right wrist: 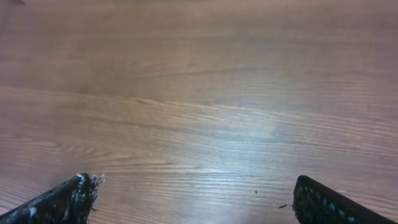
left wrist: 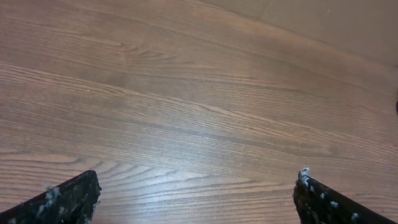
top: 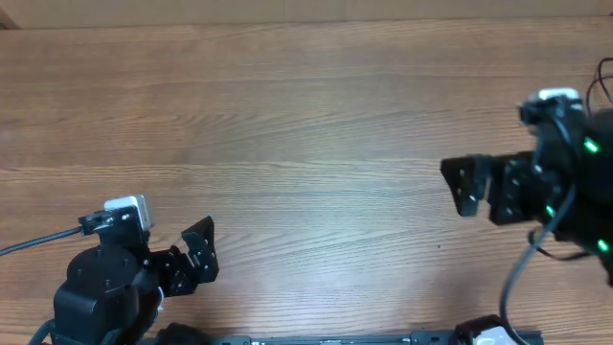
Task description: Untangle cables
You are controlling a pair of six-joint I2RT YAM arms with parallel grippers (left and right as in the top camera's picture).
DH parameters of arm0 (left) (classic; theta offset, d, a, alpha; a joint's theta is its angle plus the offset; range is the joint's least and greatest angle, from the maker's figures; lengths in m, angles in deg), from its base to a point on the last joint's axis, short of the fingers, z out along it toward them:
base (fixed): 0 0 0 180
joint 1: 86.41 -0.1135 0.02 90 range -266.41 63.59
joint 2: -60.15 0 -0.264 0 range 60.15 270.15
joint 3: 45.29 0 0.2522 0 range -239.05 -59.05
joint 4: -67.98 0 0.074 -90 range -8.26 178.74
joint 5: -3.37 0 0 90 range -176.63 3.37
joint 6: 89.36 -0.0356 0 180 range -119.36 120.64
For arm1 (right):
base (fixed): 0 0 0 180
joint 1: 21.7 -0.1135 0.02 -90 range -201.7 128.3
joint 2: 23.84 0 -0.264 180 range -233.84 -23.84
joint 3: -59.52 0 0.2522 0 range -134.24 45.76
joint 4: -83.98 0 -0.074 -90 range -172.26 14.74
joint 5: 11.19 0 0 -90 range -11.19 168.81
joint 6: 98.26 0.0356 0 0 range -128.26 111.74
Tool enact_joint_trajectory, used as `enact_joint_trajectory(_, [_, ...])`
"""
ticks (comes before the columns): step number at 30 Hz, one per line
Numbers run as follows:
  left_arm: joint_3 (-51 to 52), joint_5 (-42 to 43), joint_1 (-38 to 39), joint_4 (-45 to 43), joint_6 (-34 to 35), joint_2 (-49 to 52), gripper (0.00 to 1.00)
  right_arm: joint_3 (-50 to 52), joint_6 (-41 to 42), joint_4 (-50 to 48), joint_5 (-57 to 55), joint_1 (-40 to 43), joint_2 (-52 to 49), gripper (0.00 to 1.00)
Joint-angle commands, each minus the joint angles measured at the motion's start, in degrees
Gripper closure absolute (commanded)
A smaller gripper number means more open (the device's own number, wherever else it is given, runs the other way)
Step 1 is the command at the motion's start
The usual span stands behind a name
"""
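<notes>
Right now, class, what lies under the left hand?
Under the left hand the wrist view shows only bare wooden table between its open fingers. Overhead, the arm covers the table beneath itself.

- Overhead camera is looking straight down on the table [top: 306, 115], from afar
- Wrist cameras are looking forward and down, from high up, over wood ahead of left gripper [top: 203, 251] and right gripper [top: 462, 187]

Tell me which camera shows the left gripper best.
The overhead view: the whole left gripper shows there, open above the table. The left wrist view catches only its two fingertips at the bottom corners. The right wrist view does not show it at all.
</notes>
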Motion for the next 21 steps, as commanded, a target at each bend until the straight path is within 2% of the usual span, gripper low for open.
enact_joint_trajectory(1, [0.2, -0.2, -0.2, -0.4, 0.3, -0.3, 0.0, 0.4, 0.3, -1.2, -0.7, -0.2, -1.7, 0.0])
enact_joint_trajectory(7, [0.2, -0.2, -0.2, -0.4, 0.3, -0.3, 0.0, 0.4, 0.2, -2.1, -0.7, -0.2, -4.3, 0.0])
enact_joint_trajectory(13, [0.2, -0.2, -0.2, -0.7, 0.3, -0.3, 0.01, 0.4, 0.0, -5.7, -3.9, 0.0, -2.2, 0.0])
enact_joint_trajectory(21, [0.2, -0.2, -0.2, -0.3, 0.3, -0.3, 0.0, 0.4, 0.0, -5.2, -4.6, 0.0, -2.5, 0.0])
